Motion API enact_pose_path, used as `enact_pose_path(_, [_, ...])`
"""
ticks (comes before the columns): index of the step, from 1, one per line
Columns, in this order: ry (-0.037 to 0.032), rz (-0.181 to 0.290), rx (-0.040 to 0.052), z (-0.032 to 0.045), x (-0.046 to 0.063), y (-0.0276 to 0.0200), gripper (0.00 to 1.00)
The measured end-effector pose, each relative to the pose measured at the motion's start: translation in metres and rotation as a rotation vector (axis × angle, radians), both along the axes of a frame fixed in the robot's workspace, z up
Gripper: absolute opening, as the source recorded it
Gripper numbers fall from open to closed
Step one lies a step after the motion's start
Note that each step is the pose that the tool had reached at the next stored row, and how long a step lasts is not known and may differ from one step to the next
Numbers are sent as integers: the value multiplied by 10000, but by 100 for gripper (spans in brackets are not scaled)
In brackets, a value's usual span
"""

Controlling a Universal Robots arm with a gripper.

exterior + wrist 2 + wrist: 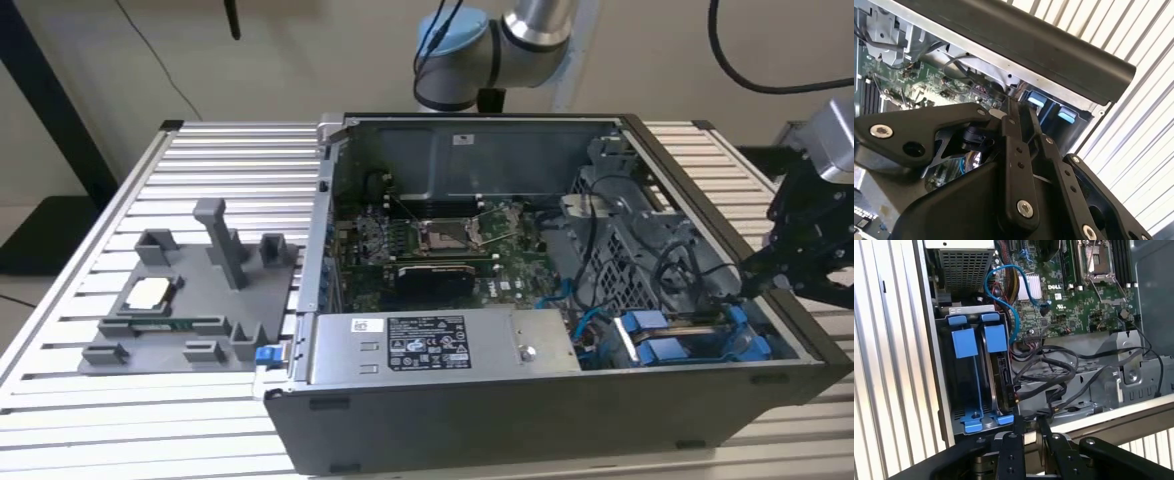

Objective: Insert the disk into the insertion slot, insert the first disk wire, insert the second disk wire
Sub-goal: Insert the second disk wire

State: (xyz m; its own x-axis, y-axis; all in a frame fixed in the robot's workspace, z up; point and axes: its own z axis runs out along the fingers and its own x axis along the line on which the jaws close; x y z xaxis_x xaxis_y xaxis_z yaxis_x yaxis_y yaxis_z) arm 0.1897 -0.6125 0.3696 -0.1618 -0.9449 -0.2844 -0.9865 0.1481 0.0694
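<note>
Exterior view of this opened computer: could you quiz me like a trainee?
1. True or false: the grey plastic fixture tray lies inside the open dark grey metal computer case.
2. The black robot gripper is nearest: A the tray, B the dark metal drive bay, C the silver processor socket?
3. Fill in: the bay's plastic carrier frames are ___.
Key: 1 false, the tray lies on the slatted aluminium table; 2 B; 3 blue.
</note>
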Motion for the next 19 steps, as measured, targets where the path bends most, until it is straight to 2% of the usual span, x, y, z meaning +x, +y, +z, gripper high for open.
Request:
enact_pose_path(9, [29, -449, 1, -81, 5, -19, 25])
enact_pose_path(13, [91, -605, -58, -87, 7, -31, 25])
enact_pose_path(15, [155, -639, -154, -86, 18, -37, 25])
enact_pose_path(19, [417, -677, -419, -84, 67, -43, 25])
